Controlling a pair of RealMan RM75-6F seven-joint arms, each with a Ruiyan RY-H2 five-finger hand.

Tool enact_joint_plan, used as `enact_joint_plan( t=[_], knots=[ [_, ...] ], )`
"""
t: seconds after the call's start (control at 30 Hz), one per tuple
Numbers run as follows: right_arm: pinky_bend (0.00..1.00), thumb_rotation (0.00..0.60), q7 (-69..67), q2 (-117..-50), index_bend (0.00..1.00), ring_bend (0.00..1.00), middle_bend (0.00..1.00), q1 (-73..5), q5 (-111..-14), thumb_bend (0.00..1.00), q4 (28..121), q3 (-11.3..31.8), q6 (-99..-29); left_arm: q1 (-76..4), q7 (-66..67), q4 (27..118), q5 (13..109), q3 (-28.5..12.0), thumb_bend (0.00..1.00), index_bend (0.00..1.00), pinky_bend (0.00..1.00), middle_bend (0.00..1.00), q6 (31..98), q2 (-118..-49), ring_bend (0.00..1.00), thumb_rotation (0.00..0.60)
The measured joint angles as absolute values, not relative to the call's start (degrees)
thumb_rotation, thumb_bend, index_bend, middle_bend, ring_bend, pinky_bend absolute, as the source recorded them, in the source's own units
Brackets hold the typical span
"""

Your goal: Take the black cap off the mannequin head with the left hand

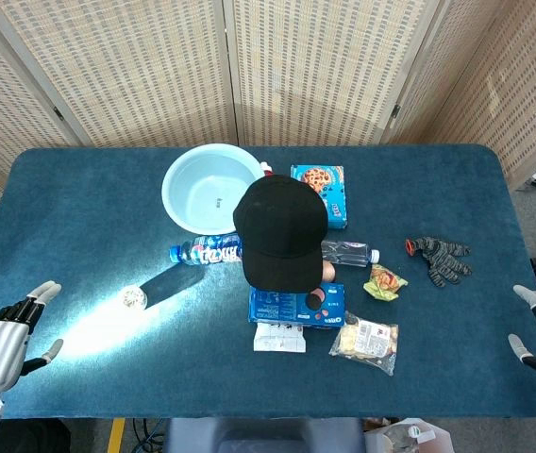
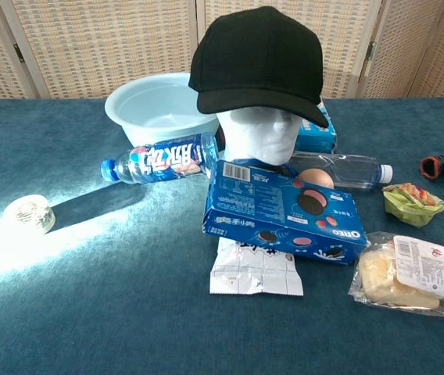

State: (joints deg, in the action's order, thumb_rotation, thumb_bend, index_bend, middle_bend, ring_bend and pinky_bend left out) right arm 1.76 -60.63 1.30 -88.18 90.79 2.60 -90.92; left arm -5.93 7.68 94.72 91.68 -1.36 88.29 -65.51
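Packets (image 2: 256, 269) and a biscuit box (image 2: 284, 211) are crowded below the cap (image 2: 257, 58). Nothing is held by the left hand (image 1: 4, 330), its fingers apart. Box or bottle (image 2: 159, 160) could be knocked on approach, or the head (image 2: 257, 134) toppled.

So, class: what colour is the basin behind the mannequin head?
The basin is pale blue, clearest in the chest view.

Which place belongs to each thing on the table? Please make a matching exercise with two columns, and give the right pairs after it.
Things
1. black fabric cap
2. light blue round plastic basin
3. dark knitted glove
4. blue cardboard Oreo box

Places
A. lying alone toward the table's right side
B. on the white mannequin head
C. leaning in front of the mannequin head
D. behind the mannequin head, toward the left

Right pairs: 1-B, 2-D, 3-A, 4-C
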Motion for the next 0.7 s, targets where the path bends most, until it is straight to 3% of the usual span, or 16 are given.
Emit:
enact_joint_plan(
  t=[0.43, 0.7],
  knots=[
    [0.31, 0.6, 2.15, -58.9, 0.22, 0.25, 0.31, 0.9, -87.97, 0.26, 91.98, 4.26, -92.24, -7.02, 4.55, 93.95, 94.55, -1.27, 0.2, 0.17, 0.39, 0.19, 88.41, -65.39, 0.34, 0.6],
    [0.31, 0.6, 3.26, -57.21, 0.22, 0.25, 0.31, 0.71, -87.24, 0.26, 93.85, 5.33, -92.72, -11.18, 0.78, 93.27, 96.66, -1.77, 0.2, 0.17, 0.4, 0.22, 84.72, -64.91, 0.37, 0.6]
  ],
)
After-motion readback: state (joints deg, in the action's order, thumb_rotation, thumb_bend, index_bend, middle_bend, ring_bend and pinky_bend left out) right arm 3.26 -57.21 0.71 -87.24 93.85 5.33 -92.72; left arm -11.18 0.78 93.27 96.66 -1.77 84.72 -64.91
